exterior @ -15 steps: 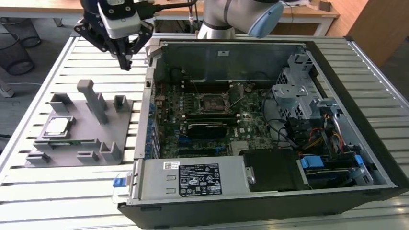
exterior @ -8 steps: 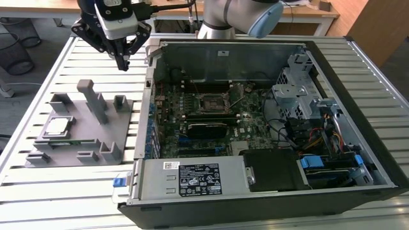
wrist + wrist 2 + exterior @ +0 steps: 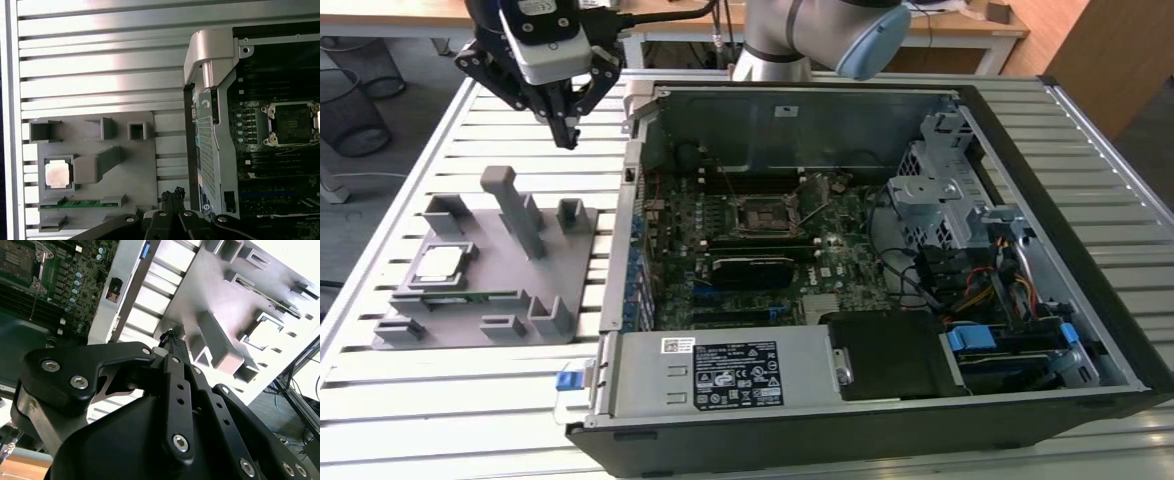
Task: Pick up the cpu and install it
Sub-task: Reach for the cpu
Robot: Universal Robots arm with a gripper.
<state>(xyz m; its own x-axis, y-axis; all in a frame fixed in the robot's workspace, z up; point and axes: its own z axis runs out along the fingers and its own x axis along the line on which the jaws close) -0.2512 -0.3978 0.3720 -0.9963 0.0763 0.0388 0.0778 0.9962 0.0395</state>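
In the exterior view we see the tool (image 3: pixel 564 135) hanging from the arm (image 3: pixel 787 30) above the slatted tabletop (image 3: pixel 454 400), at about eleven o'clock of the picture. Its black fingers point down and are pressed together to a narrow tip, with nothing between them. In both wrist views the fingertips (image 3: pixel 172 192) also meet at one point, and they touch no object.

The cpu (image 3: pixel 440 265) lies flat in a square recess of a grey tray (image 3: pixel 580 265), with its silvery metal top facing up. The tray rests on the tabletop at nine o'clock of the open computer case (image 3: pixel 1087 215), just beside it. From the cpu, the tool stands at about one o'clock and well apart, over the bare slats beyond the far edge of the tray. In the first wrist view the cpu (image 3: pixel 56 175) shows as a pale square in its recess.

A long green memory stick (image 3: pixel 454 297) lies in a slot of the same tray, just beside the cpu at its six o'clock in the exterior view.

Inside the case the motherboard (image 3: pixel 720 250) lies flat. The socket (image 3: pixel 761 215) – a square frame with a dark centre – sits near the middle of the board, at about three o'clock of the cpu and far from it.
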